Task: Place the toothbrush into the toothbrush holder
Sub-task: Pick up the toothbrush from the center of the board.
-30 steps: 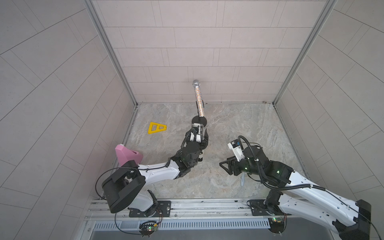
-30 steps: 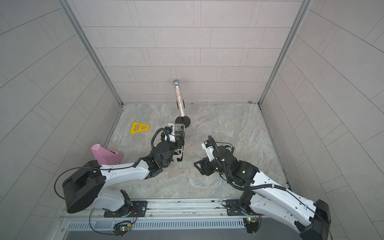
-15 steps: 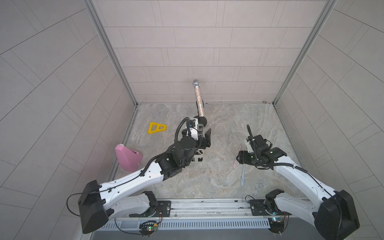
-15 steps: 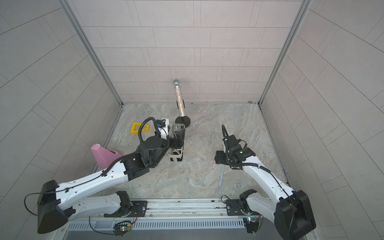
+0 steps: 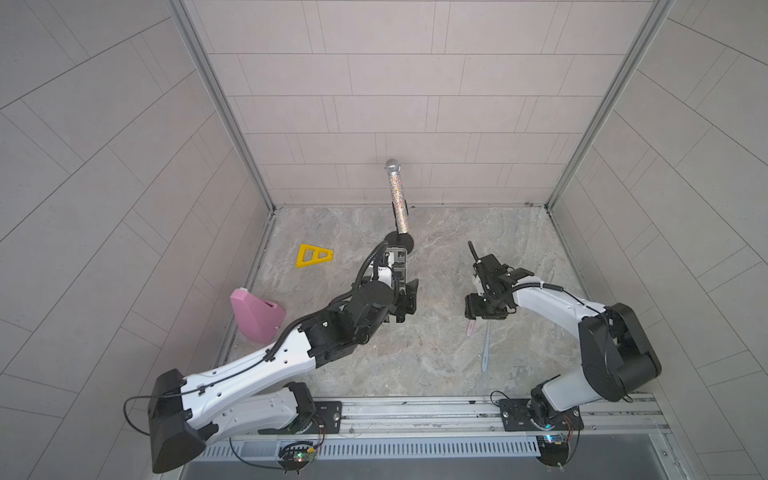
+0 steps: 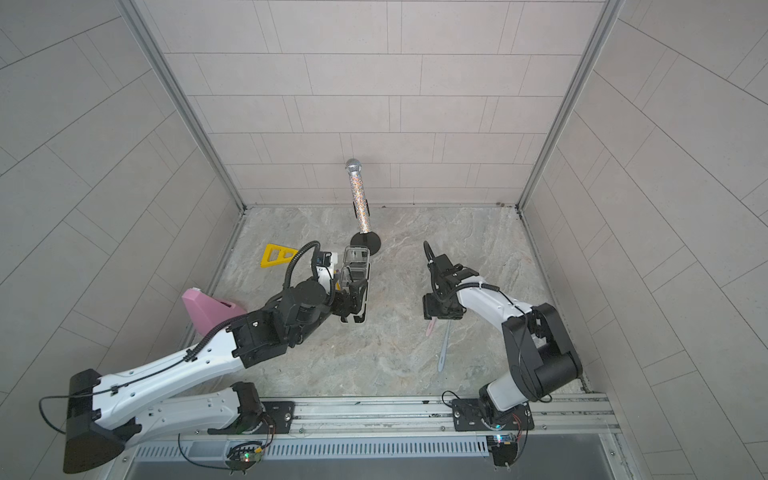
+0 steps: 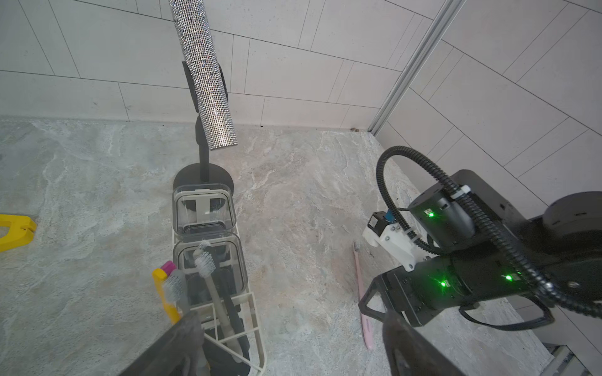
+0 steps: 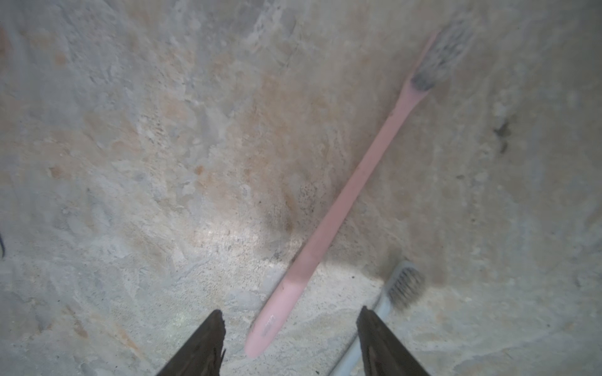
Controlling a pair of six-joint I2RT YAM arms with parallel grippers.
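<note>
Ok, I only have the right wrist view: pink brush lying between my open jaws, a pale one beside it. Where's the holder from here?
Observer: The holder sits toward the left arm, across bare table from the right gripper. Its far end is at the mic stand.
Operator: Any room in it?
Observer: The cup nearest the stand looks empty. Brushes already stand further along it.
Operator: Is the left arm in my way?
Observer: The left gripper hangs over the holder's near end, jaws wide apart.
</note>
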